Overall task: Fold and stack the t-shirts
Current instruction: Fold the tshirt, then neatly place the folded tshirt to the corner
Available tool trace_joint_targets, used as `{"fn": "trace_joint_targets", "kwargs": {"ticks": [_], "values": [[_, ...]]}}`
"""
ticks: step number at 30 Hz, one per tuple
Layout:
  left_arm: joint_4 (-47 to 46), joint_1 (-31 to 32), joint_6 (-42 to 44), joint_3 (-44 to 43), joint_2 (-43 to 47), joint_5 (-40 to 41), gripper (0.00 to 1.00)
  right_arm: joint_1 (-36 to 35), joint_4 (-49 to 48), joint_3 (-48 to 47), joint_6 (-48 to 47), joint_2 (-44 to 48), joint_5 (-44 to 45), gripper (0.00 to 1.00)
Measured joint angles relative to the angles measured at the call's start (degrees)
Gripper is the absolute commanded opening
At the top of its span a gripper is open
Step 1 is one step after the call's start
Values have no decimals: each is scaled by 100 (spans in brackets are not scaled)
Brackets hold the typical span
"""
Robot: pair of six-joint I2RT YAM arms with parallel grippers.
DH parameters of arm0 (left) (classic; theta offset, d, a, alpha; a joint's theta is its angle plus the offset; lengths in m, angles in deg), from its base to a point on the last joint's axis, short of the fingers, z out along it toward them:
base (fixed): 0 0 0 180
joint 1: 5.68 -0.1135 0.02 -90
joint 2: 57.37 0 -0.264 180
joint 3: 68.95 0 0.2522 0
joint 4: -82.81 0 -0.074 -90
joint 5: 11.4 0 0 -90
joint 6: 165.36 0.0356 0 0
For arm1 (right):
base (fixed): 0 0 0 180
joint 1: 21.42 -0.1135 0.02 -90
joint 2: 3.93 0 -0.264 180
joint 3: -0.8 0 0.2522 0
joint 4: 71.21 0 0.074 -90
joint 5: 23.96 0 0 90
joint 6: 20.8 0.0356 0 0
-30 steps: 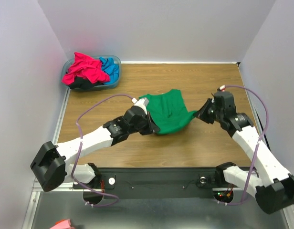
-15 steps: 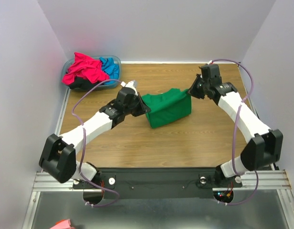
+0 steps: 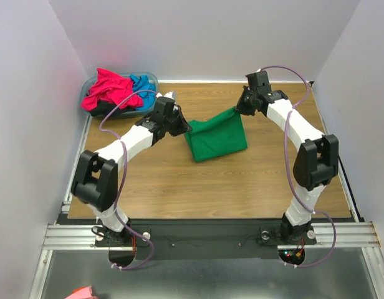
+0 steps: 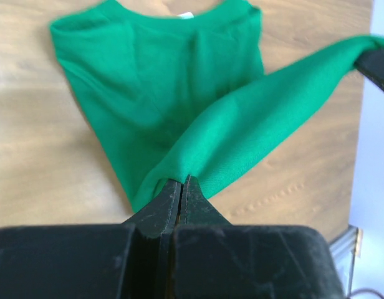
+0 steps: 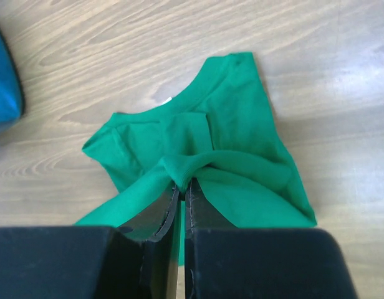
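Over the far middle of the desk (image 3: 198, 187), the green t-shirt (image 3: 218, 142) is stretched between the two hands, its lower part resting on the wood. The left hand (image 3: 184, 126) is pinched fully closed on one corner, and its wrist view shows a green fold coming out from between the meeting jaws. The right hand (image 3: 238, 110) is likewise clamped on the opposite corner, with a bunched twist of cloth caught at its tips. Raised and held apart like this, the hands pull the upper edge into a taut line, probably so that one layer can be carried over the other for a fold. The collar end lies flat on the desk. The pink t-shirt (image 3: 111, 88), blue t-shirt (image 3: 144, 87) and black t-shirt (image 3: 108, 111) lie heaped in a basin (image 3: 151, 77) at the far left corner, well apart and not yet folded. Whether each hand grips hem or sleeve, and how many layers, cannot be told. The black shirt is mostly buried under the pink one, and the heap hides most of the basin.
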Motion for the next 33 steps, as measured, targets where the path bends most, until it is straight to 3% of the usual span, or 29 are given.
{"fn": "trace_joint_targets", "kwargs": {"ticks": [8,9,10,11,14,15,16,17,22,28,33], "values": [[-48,-407,109,-721,-1176,-216,0,153,-26,-590,-20,-907,-55,3],[-68,-442,109,-780,-1279,-245,11,175,-33,-713,-26,-1097,-90,8],[-94,-496,109,-874,-1449,-273,29,186,-37,-782,-42,-1204,-109,12],[-107,-533,114,-938,-1552,-297,60,201,-37,-883,-63,-1399,-131,25],[-98,-645,199,-1211,-1871,-376,80,236,-42,-1104,-116,-1781,-136,48],[-90,-673,216,-1325,-1956,-411,95,260,-39,-1147,-146,-1878,-149,67],[-90,-686,234,-1397,-2004,-435,98,289,-35,-1156,-157,-1915,-153,82],[-101,-710,234,-1449,-2022,-452,99,317,-17,-1156,-170,-1921,-153,100],[-151,-743,310,-1434,-1875,-522,98,398,-74,-1054,-254,-1711,-262,100],[-201,-621,363,-1049,-1290,-597,98,404,-133,-199,-459,-758,-680,100],[-455,-398,400,-269,-761,-640,98,400,-166,229,-1163,-450,-815,100]]}}
